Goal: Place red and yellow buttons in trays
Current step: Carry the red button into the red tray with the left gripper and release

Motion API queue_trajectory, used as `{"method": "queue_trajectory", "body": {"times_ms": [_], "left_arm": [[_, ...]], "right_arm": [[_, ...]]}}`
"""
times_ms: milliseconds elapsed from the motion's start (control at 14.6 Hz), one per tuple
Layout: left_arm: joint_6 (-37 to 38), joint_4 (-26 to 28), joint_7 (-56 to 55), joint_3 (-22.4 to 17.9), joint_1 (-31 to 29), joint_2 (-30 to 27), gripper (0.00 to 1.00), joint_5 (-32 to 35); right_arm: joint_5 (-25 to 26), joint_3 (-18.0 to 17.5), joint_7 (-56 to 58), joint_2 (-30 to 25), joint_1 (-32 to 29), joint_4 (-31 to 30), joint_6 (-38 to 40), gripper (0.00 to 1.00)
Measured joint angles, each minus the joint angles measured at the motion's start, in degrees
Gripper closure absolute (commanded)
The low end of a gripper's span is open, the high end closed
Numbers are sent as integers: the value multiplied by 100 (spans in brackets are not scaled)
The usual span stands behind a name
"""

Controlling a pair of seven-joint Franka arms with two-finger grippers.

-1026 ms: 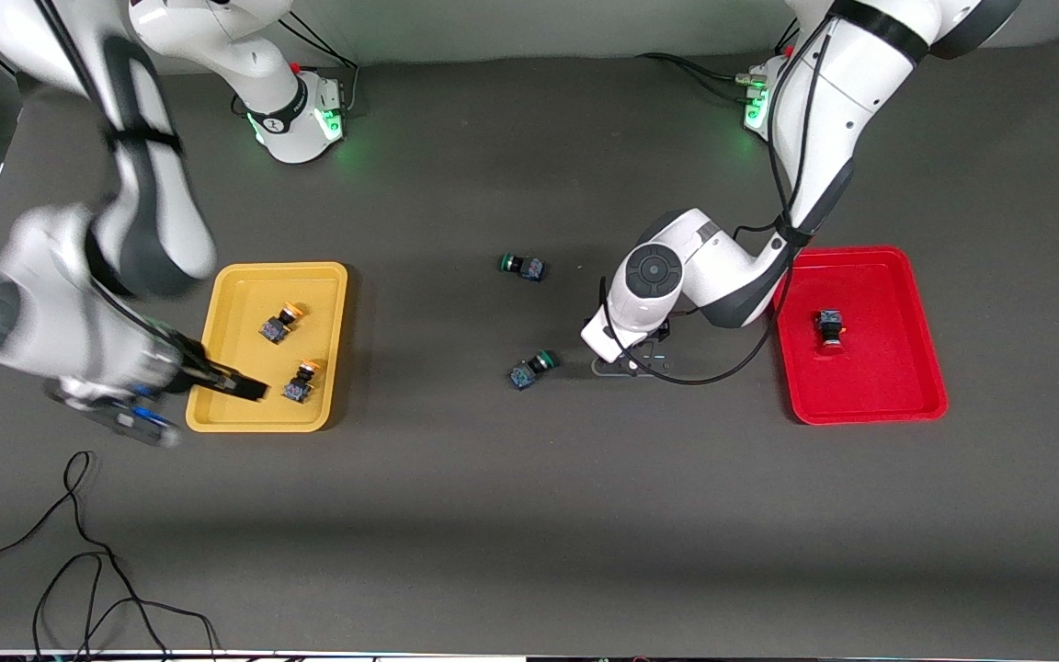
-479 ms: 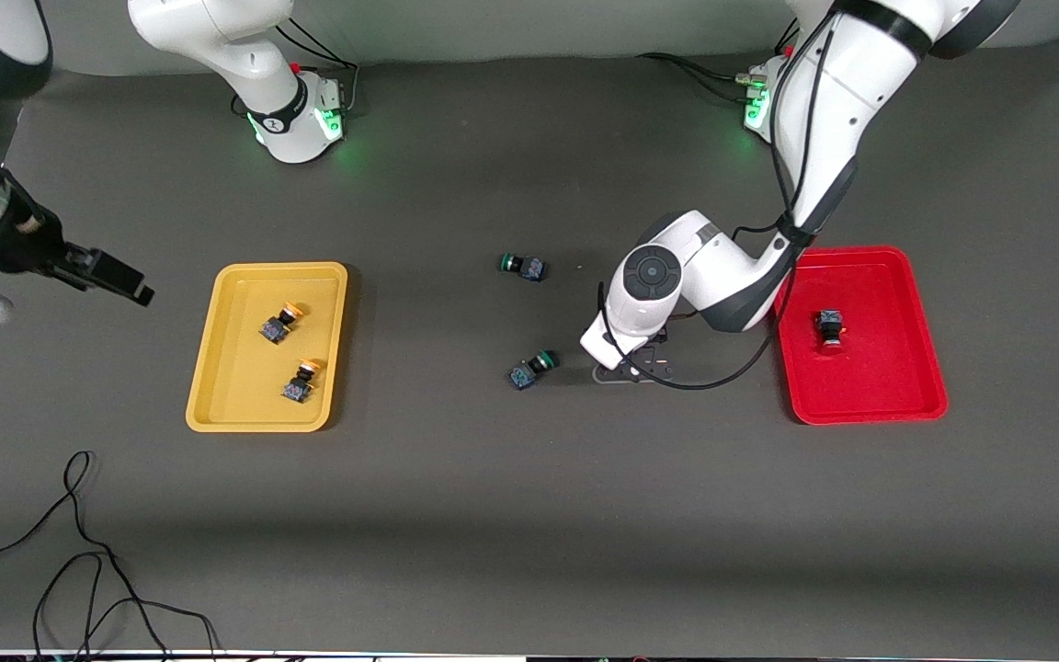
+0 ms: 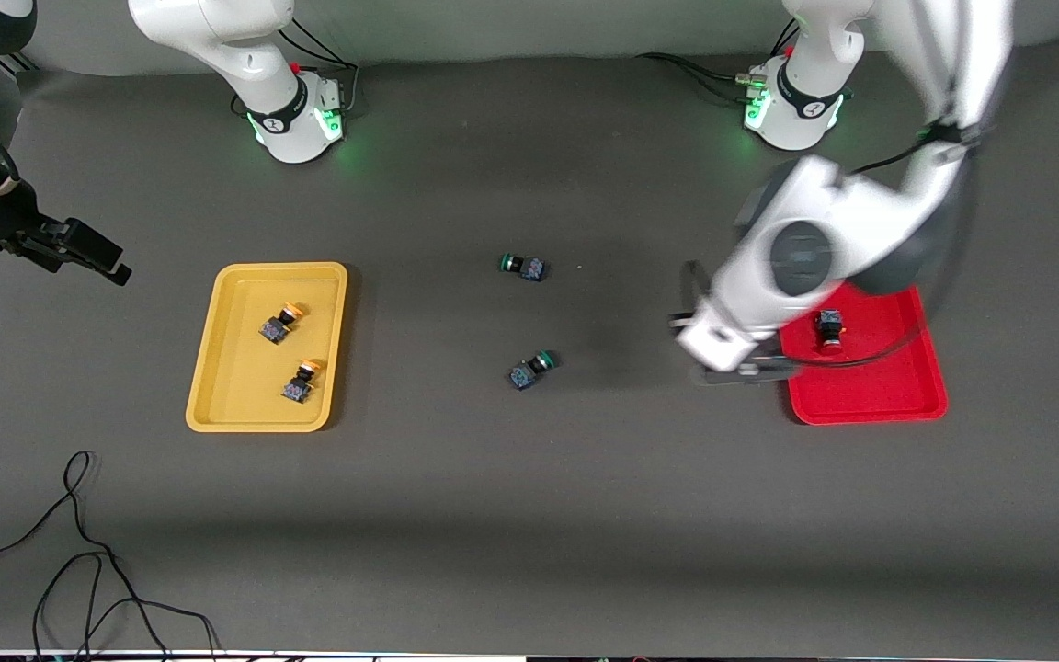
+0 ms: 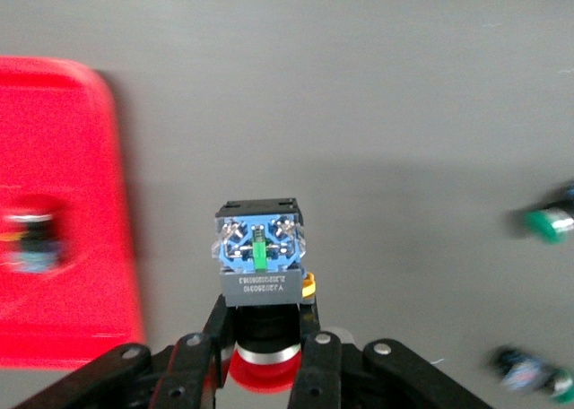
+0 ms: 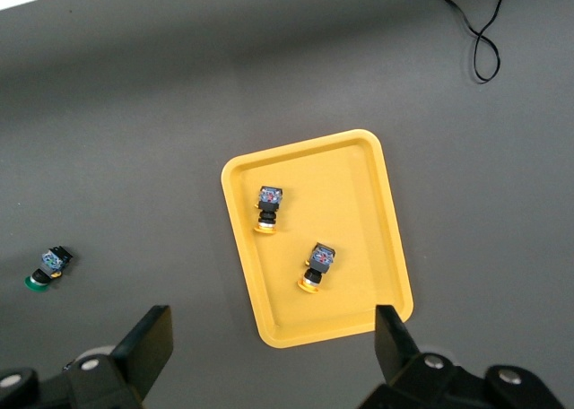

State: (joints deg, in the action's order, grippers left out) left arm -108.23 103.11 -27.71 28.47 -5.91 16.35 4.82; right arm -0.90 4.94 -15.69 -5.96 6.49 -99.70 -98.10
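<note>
My left gripper is shut on a red button, its red cap between the fingers, just beside the red tray's edge. The red tray holds one red button, blurred in the left wrist view. The yellow tray holds two yellow buttons. My right gripper is open and empty, raised at the right arm's end of the table. In the right wrist view the yellow tray and both yellow buttons show past the gripper.
Two green-capped buttons lie mid-table, one farther from the front camera and one nearer; both show in the left wrist view. A black cable loops near the front edge at the right arm's end.
My left gripper has risen from mid-table and swung toward the red tray with the red button in it. My right arm pulled away from the yellow tray, then nearly stopped.
</note>
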Motion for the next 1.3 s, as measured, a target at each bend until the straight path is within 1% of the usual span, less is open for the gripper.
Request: {"method": "queue_trajectory", "body": {"times_ms": [205, 342, 411, 547, 616, 684, 753, 821, 889, 958, 1163, 1300], "left_arm": [[0, 749, 1535, -38, -1166, -536, 88, -5], [-356, 1127, 2417, -66, -1894, -628, 87, 100], [-761, 1345, 2740, -79, -2238, -618, 87, 231], [-1952, 1936, 3214, -99, -2845, -511, 87, 530], [-2503, 2224, 3398, -106, -3096, -394, 87, 666], [-2891, 2429, 3494, -109, -3286, -242, 86, 826], [-3111, 2542, 3532, -109, -3392, -88, 81, 950], [-3209, 2577, 3544, -107, -3425, 40, 57, 1012], [-3228, 2577, 3547, -93, -3425, 130, 12, 1051], [-3229, 2575, 3547, -66, -3423, 169, 1, 1090], [-3082, 2499, 3547, 3, -3417, 128, 0, 1143], [-2421, 2232, 3552, 54, -3416, -17, 0, 1153]], "right_arm": [[1, -40, 11, 42, 1, -86, -93, 0], [16, -51, 33, 42, 0, -87, -98, 0], [64, -60, 42, 38, 0, -84, -100, 0], [158, -81, 44, 34, 0, -79, -108, 0], [170, -88, 45, 34, 0, -79, -114, 0], [174, -92, 45, 34, 0, -79, -117, 0], [175, -95, 45, 34, 0, -80, -128, 0], [175, -99, 45, 34, 0, -80, -169, 0], [175, -102, 45, 34, 0, -81, -199, 0], [175, -102, 47, 33, 0, -81, -202, 0], [189, -100, 202, -23, -18, -79, -100, 0], [198, -89, 473, -125, -99, -82, -11, 0]]}}
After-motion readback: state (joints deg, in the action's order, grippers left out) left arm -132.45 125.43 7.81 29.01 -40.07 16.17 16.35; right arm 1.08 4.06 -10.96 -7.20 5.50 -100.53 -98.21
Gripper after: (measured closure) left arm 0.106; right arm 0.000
